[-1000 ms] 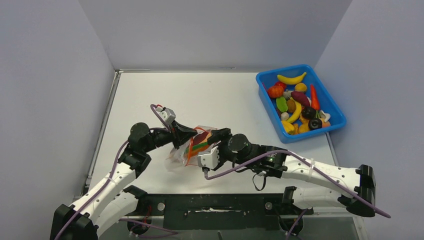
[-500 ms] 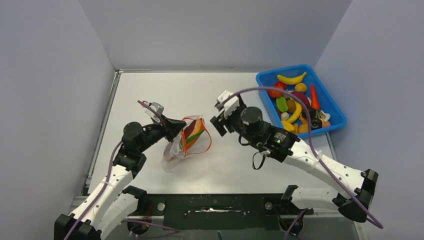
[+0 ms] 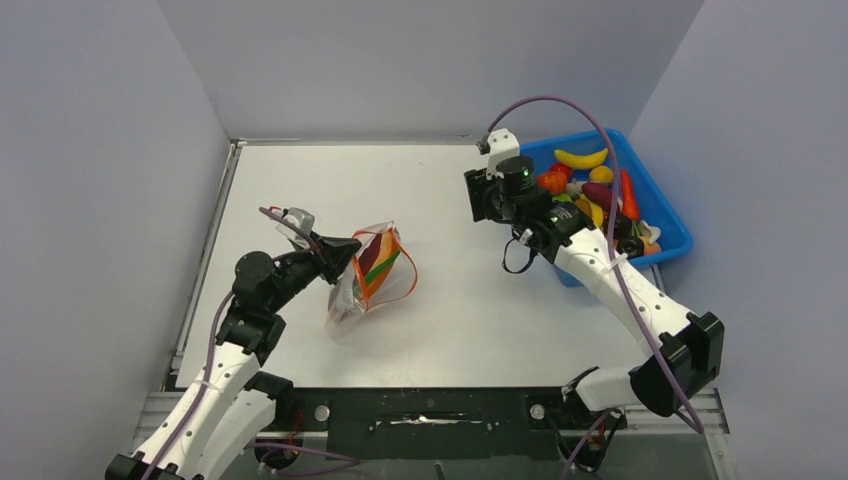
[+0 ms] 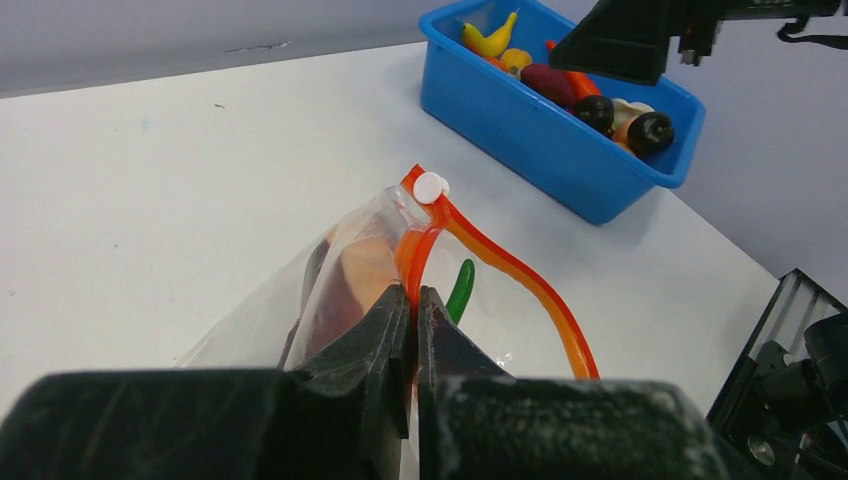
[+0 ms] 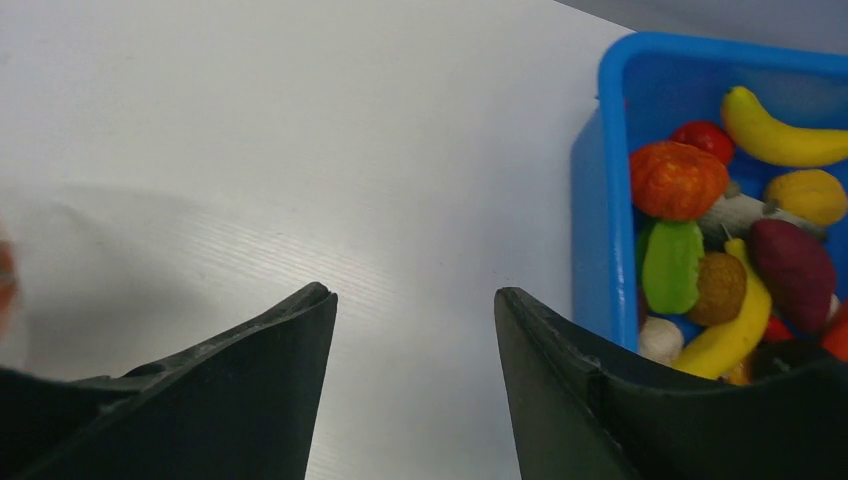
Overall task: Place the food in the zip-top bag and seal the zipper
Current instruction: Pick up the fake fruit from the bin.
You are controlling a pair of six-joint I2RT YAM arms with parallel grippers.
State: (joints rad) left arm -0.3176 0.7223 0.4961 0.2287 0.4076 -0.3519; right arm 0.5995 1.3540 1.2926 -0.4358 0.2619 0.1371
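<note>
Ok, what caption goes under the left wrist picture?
Left gripper pinches the zipper of the zip-top bag, blue tray behind.

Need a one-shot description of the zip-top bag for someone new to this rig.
On the white table, look left of centre, away from the blue tray at the far right. The left gripper pinches a crinkly zip-top bag there. It is the only see-through thing, with a red-orange zipper looping open at its mouth.
</note>
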